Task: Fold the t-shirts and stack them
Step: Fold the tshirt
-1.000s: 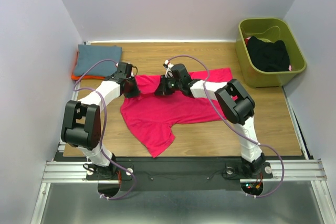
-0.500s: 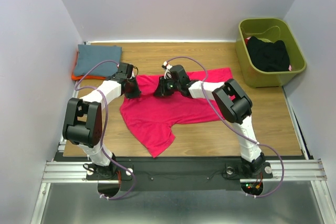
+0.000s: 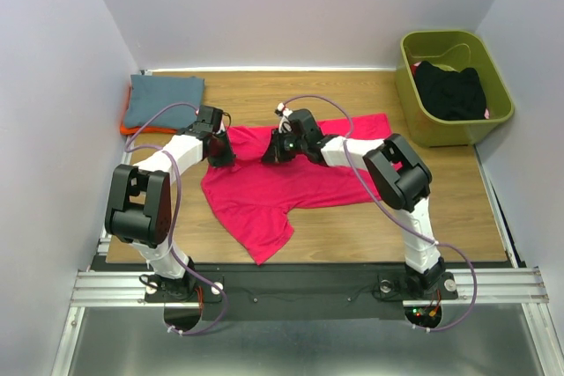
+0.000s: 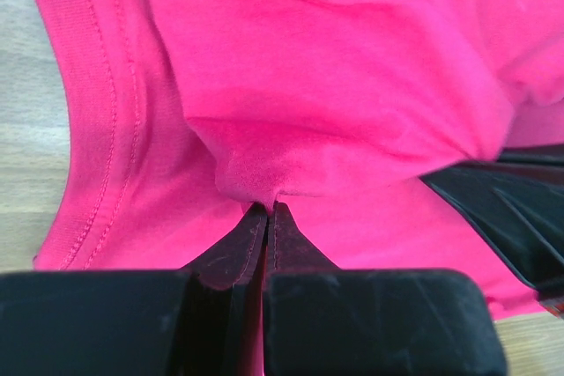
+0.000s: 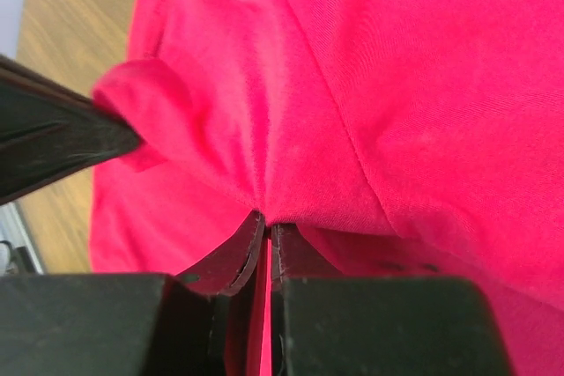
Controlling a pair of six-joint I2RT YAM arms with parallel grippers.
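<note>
Where it lies pinched, the pink t-shirt [image 3: 291,187] runs left-right, collar leftward.

No readable text, labels, brands, numbers or signs on anything in any view.

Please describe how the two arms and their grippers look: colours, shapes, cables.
The left arm and the right arm have white links between bulky black joint housings. A thin purple cable loops along each. The left gripper and right gripper are all black: a blocky body, two fingers tapering to thin tips.
</note>
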